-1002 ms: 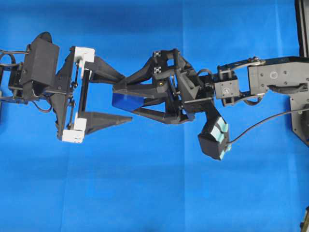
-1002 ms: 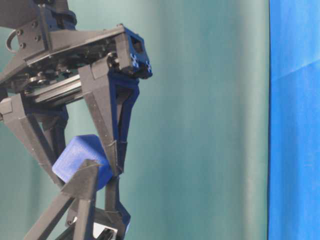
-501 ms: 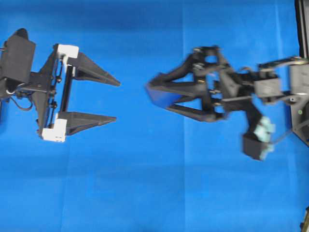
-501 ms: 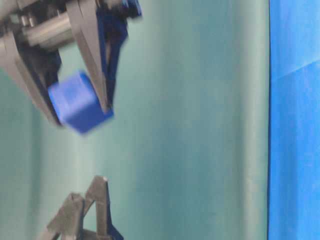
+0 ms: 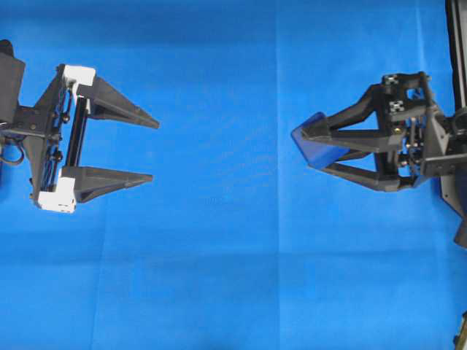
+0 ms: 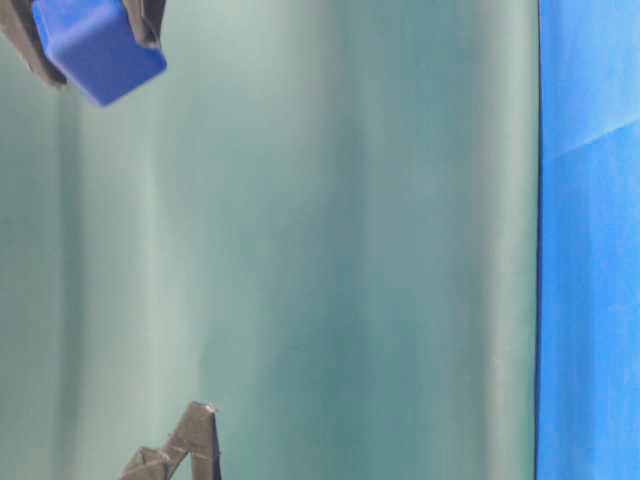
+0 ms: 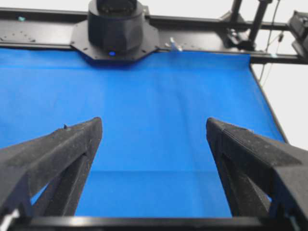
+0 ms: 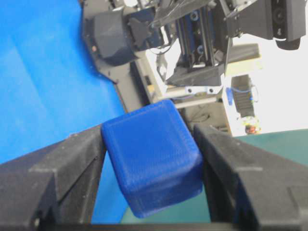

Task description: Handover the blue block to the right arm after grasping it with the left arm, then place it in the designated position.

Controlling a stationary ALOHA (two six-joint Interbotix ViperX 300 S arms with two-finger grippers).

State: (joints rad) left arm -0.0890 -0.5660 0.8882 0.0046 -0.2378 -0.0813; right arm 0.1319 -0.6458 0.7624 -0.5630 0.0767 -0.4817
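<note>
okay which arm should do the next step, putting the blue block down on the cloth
Right. The right gripper is shut on the blue block, clear of the cloth. The left gripper is wide open, empty, and well apart from it.

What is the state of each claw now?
Left claw: open, holding nothing.
Right claw: closed on the blue block.
</note>
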